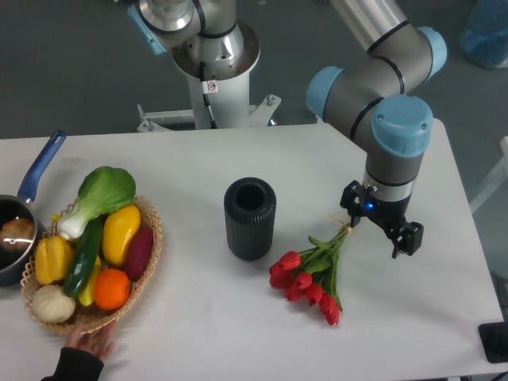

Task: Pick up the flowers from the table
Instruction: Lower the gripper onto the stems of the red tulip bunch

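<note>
No brand name or legible writing appears; a small label on the robot base is too small to read.

One bunch of flowers (308,279) lies flat on the white bench (238,333), right of centre, with about seven red buds pointing toward the front edge and green stems running up and right. One black ribbed vase (250,218) stands upright just left of the bunch, apart from it. One wicker basket (151,238) at the left holds about seven fruit and vegetable pieces. One blue-handled pan (24,214) sits at the left edge. One hand (94,341) touches the basket's front rim.

The gripper (381,226) sits at the stem ends of the bunch. The jaws stand spread wide, holding nothing; whether they touch the stems cannot be determined.
</note>
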### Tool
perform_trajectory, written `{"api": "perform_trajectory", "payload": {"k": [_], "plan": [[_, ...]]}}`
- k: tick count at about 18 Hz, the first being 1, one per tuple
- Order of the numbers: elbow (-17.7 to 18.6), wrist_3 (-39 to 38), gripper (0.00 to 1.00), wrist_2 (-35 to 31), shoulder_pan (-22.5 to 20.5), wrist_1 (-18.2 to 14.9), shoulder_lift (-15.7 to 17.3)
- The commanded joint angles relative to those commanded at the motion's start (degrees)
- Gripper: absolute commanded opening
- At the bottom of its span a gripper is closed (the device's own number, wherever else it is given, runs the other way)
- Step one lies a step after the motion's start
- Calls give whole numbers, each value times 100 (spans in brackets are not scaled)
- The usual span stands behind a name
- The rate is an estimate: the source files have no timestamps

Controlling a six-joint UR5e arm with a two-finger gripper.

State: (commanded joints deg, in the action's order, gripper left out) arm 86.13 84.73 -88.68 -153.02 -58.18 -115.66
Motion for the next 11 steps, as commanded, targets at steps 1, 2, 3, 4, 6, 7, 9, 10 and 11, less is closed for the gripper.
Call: {"api": "perform_trajectory", "payload": {"k": [1, 2, 3, 4, 6, 7, 9, 10, 11], "plan": [[0, 0, 100, 0, 0, 0, 9], [0, -9, 100, 0, 9, 0, 0], [0, -9, 100, 9, 9, -9, 0], [17, -9, 100, 0, 0, -9, 0], [192, -61, 100, 17, 9, 131, -44], [367, -53, 100, 61, 9, 445, -44], [675, -79, 100, 53, 44, 659, -18], [781, -44, 100, 44, 44, 659, -9], [852, -18, 100, 61, 35, 659, 9]]}}
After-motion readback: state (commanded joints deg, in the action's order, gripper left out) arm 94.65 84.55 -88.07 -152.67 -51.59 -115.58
